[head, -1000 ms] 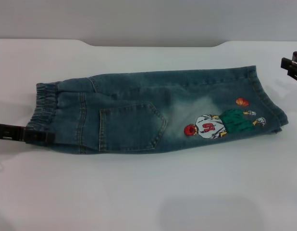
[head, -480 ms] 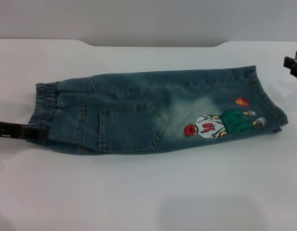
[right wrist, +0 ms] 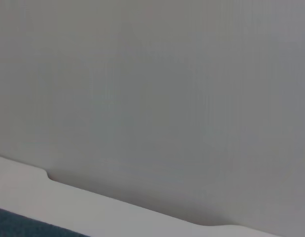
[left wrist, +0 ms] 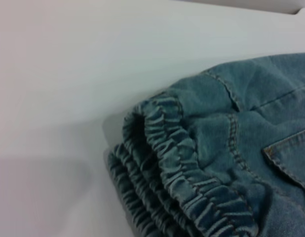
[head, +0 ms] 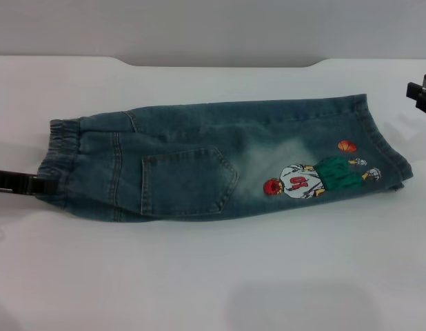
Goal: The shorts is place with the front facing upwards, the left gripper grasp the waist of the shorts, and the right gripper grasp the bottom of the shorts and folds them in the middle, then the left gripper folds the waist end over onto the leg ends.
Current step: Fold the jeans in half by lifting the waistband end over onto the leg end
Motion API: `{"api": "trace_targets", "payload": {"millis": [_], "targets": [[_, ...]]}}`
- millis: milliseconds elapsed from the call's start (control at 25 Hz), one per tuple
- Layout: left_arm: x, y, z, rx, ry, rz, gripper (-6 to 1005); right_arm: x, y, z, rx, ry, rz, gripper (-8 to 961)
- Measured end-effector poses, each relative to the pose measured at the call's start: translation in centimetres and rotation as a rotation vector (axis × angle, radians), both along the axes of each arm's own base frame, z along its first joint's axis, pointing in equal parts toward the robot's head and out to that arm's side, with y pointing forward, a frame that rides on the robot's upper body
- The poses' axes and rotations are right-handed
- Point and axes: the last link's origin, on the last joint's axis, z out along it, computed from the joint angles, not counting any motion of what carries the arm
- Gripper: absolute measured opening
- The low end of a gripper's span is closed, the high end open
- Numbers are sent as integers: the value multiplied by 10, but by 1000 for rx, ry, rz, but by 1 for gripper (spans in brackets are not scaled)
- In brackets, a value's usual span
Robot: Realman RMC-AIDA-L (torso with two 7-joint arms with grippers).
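The blue denim shorts point(head: 220, 162) lie flat on the white table, doubled lengthwise. A pocket point(head: 189, 183) and an embroidered figure point(head: 313, 179) face up. The elastic waist point(head: 61, 148) points to the left and the leg ends point(head: 389, 148) to the right. My left gripper point(head: 41, 185) is at the near corner of the waist, low on the table. The left wrist view shows the gathered waistband point(left wrist: 177, 163) close up, with no fingers in it. My right gripper point(head: 421, 93) hangs at the far right edge, above and apart from the leg ends.
The white table point(head: 213, 276) stretches on every side of the shorts. Behind it a grey wall point(head: 213, 27) meets the table's notched back edge. The right wrist view shows that wall, the table's back edge and a sliver of denim point(right wrist: 19, 224).
The left gripper has slid leftward along the table, so less of it overlaps the waistband. The right gripper has shifted slightly toward the right edge. The shorts have barely moved.
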Motion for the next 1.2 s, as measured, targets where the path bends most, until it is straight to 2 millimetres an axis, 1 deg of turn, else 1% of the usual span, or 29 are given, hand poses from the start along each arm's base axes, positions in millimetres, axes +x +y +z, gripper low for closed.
{"api": "trace_targets", "payload": {"millis": [160,400,640,800,840,920,1160,1200], "targets": [[5,3,6,9,8,-23,56,0,0,-2,-4,1,-3,349],[23,7,10,-7,6,-77,61,-1,1,-8,-21,15,-5,349],[48,13,15,-17,1,-153,65,-3,3,-15,-38,20,6,349],[68,18,19,-25,-13,-212,68,-6,6,-25,-61,26,19,349],[77,20,21,-30,-21,-238,69,-6,6,-25,-61,26,19,349],[84,22,22,-35,-27,-262,70,-8,7,-29,-71,29,27,349],[118,29,25,-66,-34,-360,75,-16,9,-43,-116,32,50,349],[130,32,26,-78,-33,-395,76,-19,10,-48,-132,31,59,349]]}}
